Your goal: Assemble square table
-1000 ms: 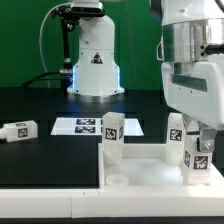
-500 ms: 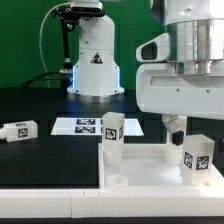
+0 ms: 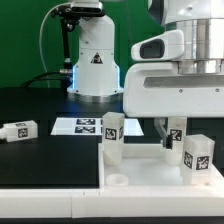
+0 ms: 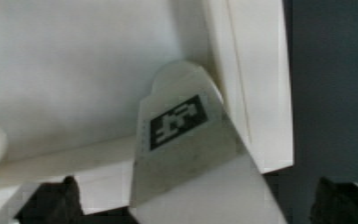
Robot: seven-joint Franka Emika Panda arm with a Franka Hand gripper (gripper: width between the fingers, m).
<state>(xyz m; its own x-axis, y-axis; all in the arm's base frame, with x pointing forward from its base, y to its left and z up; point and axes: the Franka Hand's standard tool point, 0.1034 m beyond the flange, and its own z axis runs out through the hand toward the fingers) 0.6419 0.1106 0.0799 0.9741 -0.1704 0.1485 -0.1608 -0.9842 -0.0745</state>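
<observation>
- The top (image 3: 150,165) lies nearest the exterior camera, a white slab with a raised rim; one round corner socket (image 3: 117,181) at its near corner stands empty.
- A leg (image 3: 197,157) stands upright in the near corner on the exterior view's right, tag facing the camera. It looks slightly tilted, so it may not be fully seated; that is a judgement.
- A second leg (image 3: 113,135) stands upright at the far corner on the exterior view's left.
- A third leg (image 3: 176,133) stands at the far corner on the exterior view's right, behind the arm's head. The gripper (image 3: 168,133) hangs around the near leg, one dark finger showing beside the third leg.
- In the wrist view the near leg (image 4: 190,140) rises between the two dark fingertips (image 4: 48,201), with a gap visible on each side: the fingers are apart, gripping nothing.
- Further back, the fourth leg (image 3: 18,130) lies on its side on the black table (image 3: 50,150), well apart from the top, at the exterior view's left.
- Behind that lie the marker board (image 3: 85,126) and the white base (image 3: 95,60).
- Risks: if the arm lifts off-centre, a finger could catch the near leg and tip or unseat it. A sideways sweep could knock the near leg. The fourth leg lies flat, so a grasp could misalign it for its socket.
</observation>
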